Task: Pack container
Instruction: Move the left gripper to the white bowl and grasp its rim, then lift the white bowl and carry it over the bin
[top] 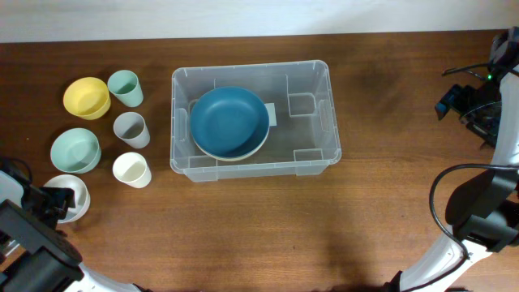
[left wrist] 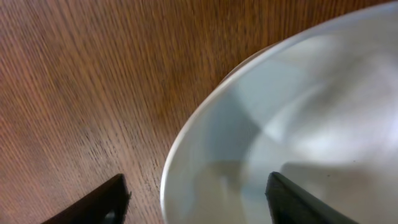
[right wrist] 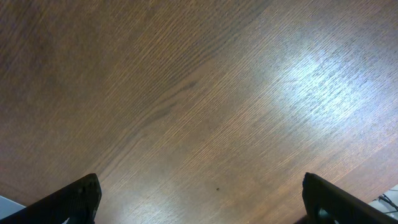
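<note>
At the near left corner, the rim of the white bowl (left wrist: 298, 112) is straddled by the spread left claw (left wrist: 196, 186); pinched too shallow, it could be tipped. Further back, the container (top: 320, 122) is seen mid-worktop. The right claw (right wrist: 200, 186) is spread by the right edge.

The wooden table (top: 243, 227) carries the container (top: 243, 70), three cups (top: 130, 128) and, seemingly, three bowls (top: 75, 150) left of it.

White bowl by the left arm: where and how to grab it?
Pinch the rim of the white round bowl on the left arm's side, from above, with the left tool. The bowl sits upright, mouth up, and its thin wall lies between the open fingers.
</note>
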Motion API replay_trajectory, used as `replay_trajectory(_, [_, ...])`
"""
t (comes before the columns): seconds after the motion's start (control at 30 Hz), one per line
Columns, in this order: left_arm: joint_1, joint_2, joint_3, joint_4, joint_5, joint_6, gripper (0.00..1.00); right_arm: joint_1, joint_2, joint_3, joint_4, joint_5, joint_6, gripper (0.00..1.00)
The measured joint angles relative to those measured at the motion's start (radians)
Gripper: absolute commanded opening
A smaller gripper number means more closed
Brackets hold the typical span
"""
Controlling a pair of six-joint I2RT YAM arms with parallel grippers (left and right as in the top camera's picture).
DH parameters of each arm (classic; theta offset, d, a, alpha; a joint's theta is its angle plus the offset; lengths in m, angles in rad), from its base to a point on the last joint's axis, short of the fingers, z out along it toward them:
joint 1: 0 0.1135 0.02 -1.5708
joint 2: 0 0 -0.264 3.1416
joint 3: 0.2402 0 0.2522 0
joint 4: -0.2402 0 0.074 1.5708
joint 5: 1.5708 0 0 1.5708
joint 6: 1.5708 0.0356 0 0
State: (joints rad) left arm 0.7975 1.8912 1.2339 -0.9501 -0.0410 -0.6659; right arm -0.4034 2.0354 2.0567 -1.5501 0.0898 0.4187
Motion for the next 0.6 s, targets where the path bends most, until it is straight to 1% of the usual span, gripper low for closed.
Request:
replay_trajectory(0.03, [0.000,0.000,0.000,0.001,0.001,-0.005,0.52,0.000,0.000,0.000,0.000,0.000,0.000,0.99])
replay_trajectory(0.13, [0.000,0.000,0.000,0.009,0.000,-0.005,0.51,0.000,0.000,0.000,0.000,0.000,0.000,0.99])
replay_trajectory(0.3, [0.000,0.000,-0.008,0.032,0.000,-0.005,0.42,0.000,0.000,0.000,0.000,0.000,0.000,0.99])
replay_trajectory(0.33, [0.000,0.000,-0.009,0.032,0.000,-0.005,0.39,0.000,0.000,0.000,0.000,0.000,0.001,0.99])
replay_trajectory(0.37, [0.000,0.000,-0.010,0.032,0.000,-0.005,0.33,0.000,0.000,0.000,0.000,0.000,0.000,0.99])
replay_trajectory(0.47, [0.000,0.000,-0.013,0.032,0.000,-0.006,0.22,0.000,0.000,0.000,0.000,0.000,0.000,0.99])
replay_trajectory(0.53, [0.000,0.000,-0.013,0.032,0.000,-0.005,0.11,0.000,0.000,0.000,0.000,0.000,0.001,0.99])
replay_trajectory(0.6, [0.000,0.000,-0.013,0.030,-0.008,-0.008,0.03,0.000,0.000,0.000,0.000,0.000,0.000,0.99])
